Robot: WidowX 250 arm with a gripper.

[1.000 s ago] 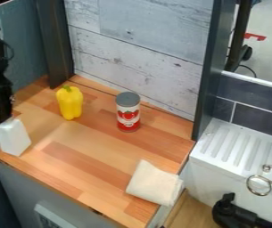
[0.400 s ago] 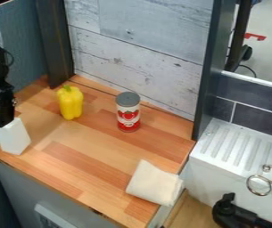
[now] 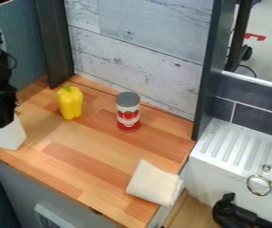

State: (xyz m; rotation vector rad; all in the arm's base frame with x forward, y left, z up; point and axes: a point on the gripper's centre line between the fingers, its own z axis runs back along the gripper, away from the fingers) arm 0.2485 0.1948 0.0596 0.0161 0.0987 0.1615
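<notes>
Around the wooden desk's open middle, a white block is gripped by the tool at nine o'clock near the front edge, a cloth laid at four.

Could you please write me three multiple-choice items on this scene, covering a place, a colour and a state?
1. Where is the gripper?
A) Above the cloth
B) At the white block's top
C) Over the sink

2. What colour is the pepper's body?
A) Red
B) Green
C) Yellow

3. How is the can placed?
A) Upright
B) On its side
C) Leaning on the wall

1: B, as the gripper overlaps the block's upper end.
2: C, as its whole body is yellow.
3: A, as its grey end faces up.
</notes>
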